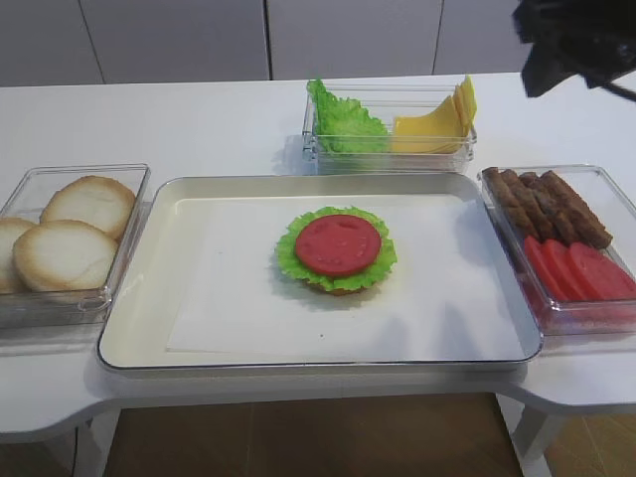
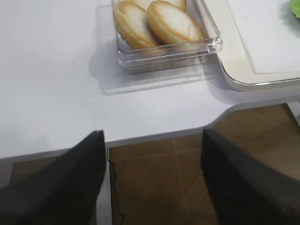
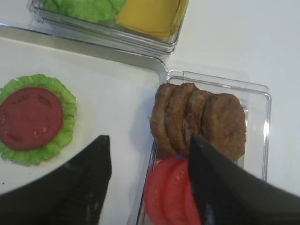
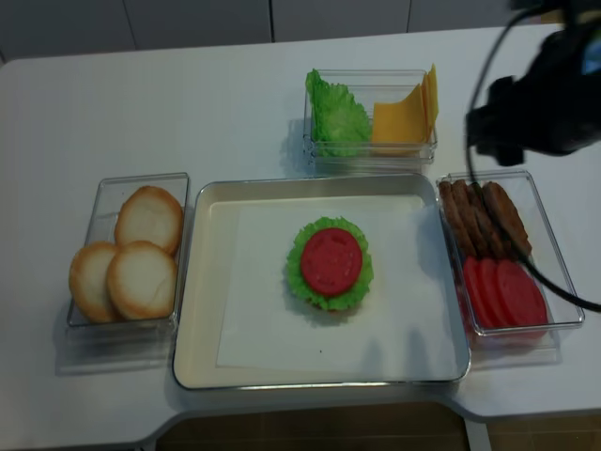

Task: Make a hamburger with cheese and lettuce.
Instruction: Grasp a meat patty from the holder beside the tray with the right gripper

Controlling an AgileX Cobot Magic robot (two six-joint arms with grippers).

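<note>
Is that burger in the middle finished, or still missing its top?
Unfinished: the hamburger shows a bare red slice on lettuce, no bun on top.

No readable text, label, brand, number or sign was found in any view. The clear plastic containers (image 1: 556, 298), the metal tray (image 1: 318, 360) and the white table (image 1: 199, 119) all showed plain, unmarked surfaces.

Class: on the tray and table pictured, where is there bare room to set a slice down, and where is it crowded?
Free: the tray all around the hamburger, and the table left of the lettuce. Crowded: the bun box, the box of patties and tomato slices, and the lettuce and cheese box.
</note>
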